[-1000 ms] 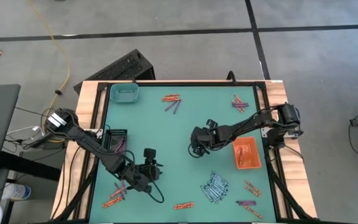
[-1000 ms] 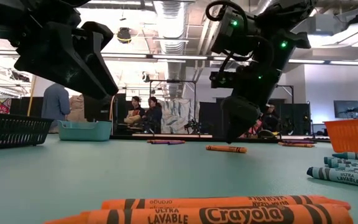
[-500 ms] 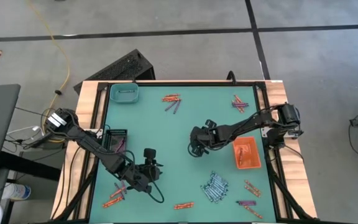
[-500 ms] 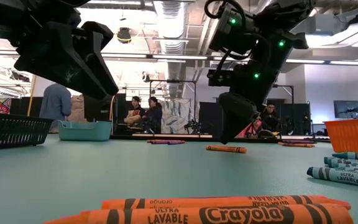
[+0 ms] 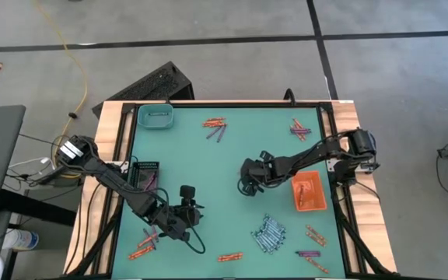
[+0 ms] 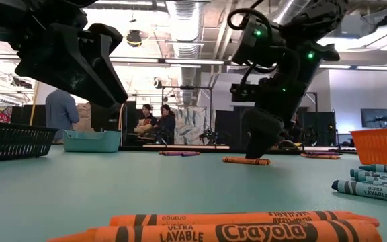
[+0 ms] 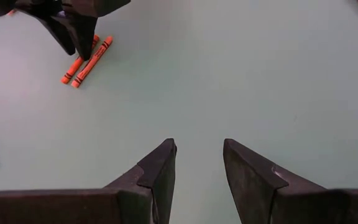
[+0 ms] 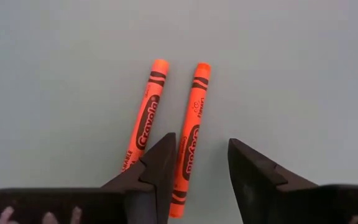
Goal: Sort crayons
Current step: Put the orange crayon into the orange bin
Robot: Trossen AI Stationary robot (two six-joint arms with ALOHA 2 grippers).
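Since a second earlier the right tool (image 6: 255, 156) had swung a little to the right and dropped until its tips sat almost on the table (image 5: 232, 159), while the left tool (image 7: 199, 163) had not shifted at all; the drop made sense as a reach for the two orange crayons (image 8: 169, 144) lying side by side at mid-table, since the right tool's fingers (image 8: 159, 163) stood spread with one of the pair lined up in the gap and the other just outside it, nothing yet pinched. The orange tray (image 5: 308, 192) sat just right of that arm, probably why this pair was the one being reached for; a heap of blue-grey crayons (image 5: 267, 233) lay near of it, more orange crayons (image 5: 229, 257) along the near edge, and mixed orange and purple crayons (image 5: 215, 127) toward the far side, so most of the sorting seemed left to do. The left tool hung spread and empty over bare table at the near left, likely waiting; the black tray (image 5: 145, 175) stood beside that arm and the teal tray (image 5: 155, 117) at the far left corner.
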